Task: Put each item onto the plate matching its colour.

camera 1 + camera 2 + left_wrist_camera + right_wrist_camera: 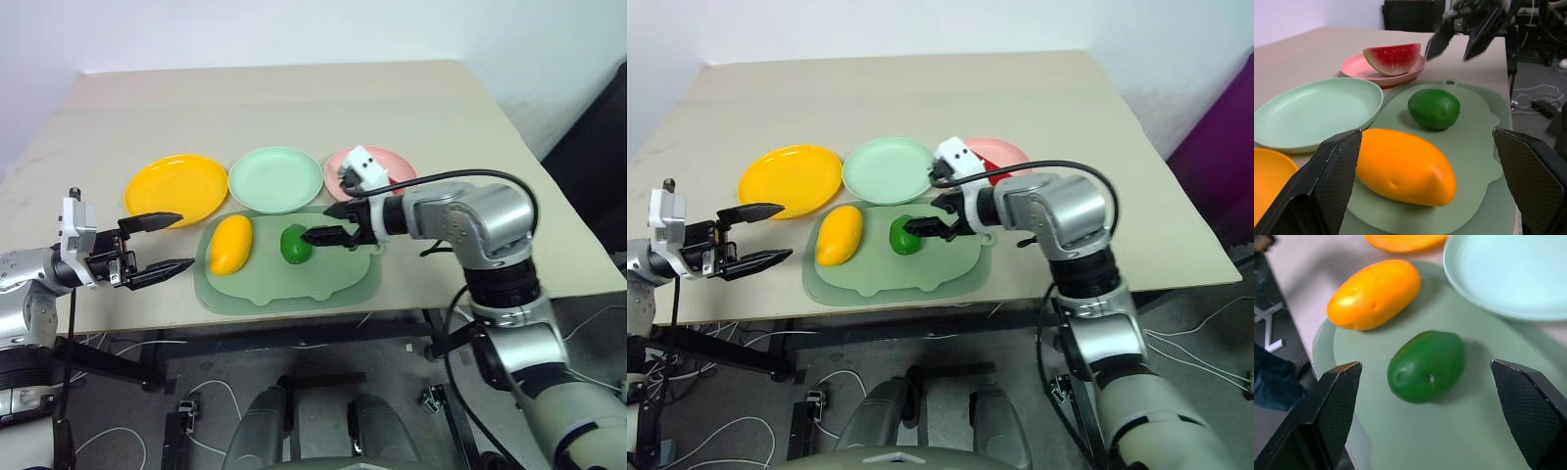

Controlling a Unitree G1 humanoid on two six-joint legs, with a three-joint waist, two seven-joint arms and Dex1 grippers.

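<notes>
Risk: right tool (336, 224), fingers apart, hovered just beside green fruit (296, 244) on mat (284, 284); off-centre closing could roll it away. Left tool (157, 244) also apart, empty.

Bright, even overhead light; soft shadows under mango (1375, 293) & green fruit (1426, 364) on mat (1459, 431). Mild sheen on both. Wrist views: near gripper fingers (1327, 181) fairly sharp; bkgd soft.

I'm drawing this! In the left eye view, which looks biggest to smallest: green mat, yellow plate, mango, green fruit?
1. Green mat
2. Yellow plate
3. Mango
4. Green fruit
</notes>
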